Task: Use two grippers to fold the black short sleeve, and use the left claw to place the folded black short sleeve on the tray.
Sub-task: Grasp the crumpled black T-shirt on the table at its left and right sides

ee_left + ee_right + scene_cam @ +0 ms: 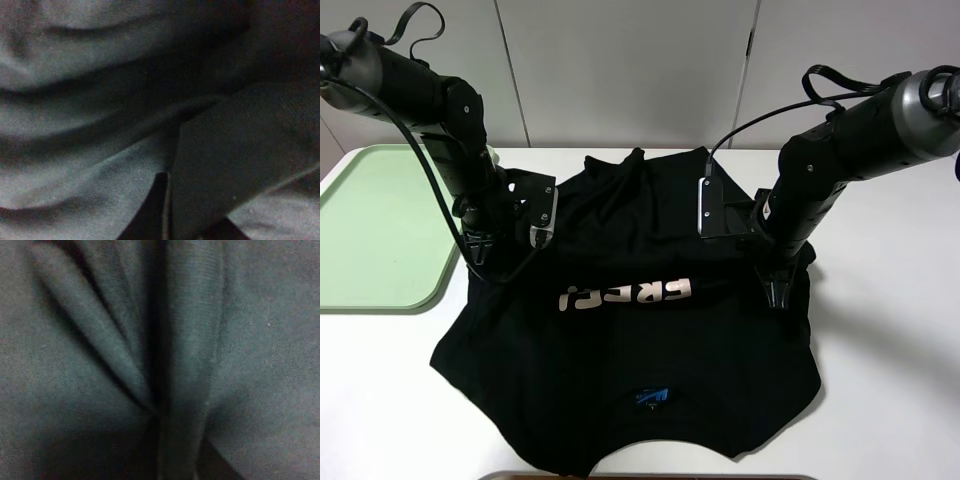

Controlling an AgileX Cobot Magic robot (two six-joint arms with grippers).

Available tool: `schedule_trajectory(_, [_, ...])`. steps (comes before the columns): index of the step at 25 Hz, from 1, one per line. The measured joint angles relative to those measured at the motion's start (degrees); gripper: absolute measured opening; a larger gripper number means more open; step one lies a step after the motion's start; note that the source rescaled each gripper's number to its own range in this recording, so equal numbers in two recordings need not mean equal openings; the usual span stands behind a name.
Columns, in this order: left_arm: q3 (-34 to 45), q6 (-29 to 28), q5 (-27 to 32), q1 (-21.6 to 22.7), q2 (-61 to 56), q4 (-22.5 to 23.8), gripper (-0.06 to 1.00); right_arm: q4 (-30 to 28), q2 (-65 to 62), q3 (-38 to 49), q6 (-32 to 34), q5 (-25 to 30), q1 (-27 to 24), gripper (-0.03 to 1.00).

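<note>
Tabletop [890,330] bears tray [370,230], black short sleeve [650,350] beside.

Black short sleeve [720,345], pinkish-white lettering [625,293], blue label [652,397]; light-green tray [370,230].

High cam sits up top and looks steeply down on the whole table [890,330], tray [370,230] at its left, shirt [620,350] in the middle. Both wrist cams are jammed right up against the shirt, pure dark folds. That fabric's the only overlap between views.
</note>
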Motion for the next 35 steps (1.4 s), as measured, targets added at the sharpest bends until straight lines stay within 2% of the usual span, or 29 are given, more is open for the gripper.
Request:
schedule_trajectory(14, [0.0,0.0,0.61,0.0,-0.74,0.06,0.0,-0.04,-1.07,0.0,0.0,0.31,0.0,0.0])
schedule_trajectory(25, [0.0,-0.05,3.22,0.0,-10.45,0.37,0.0,0.19,-9.75,0.0,0.14,2.47,0.0,0.0])
schedule_trajectory(31, [0.0,-3.73,4.69,0.0,-15.93,0.47,0.0,3.85,-16.38,0.0,3.34,3.84,0.0,0.0])
schedule_trajectory(35, [0.0,-5.34,4.91,0.0,-18.59,0.13,0.0,4.19,-20.82,0.0,4.03,4.58,0.0,0.0])
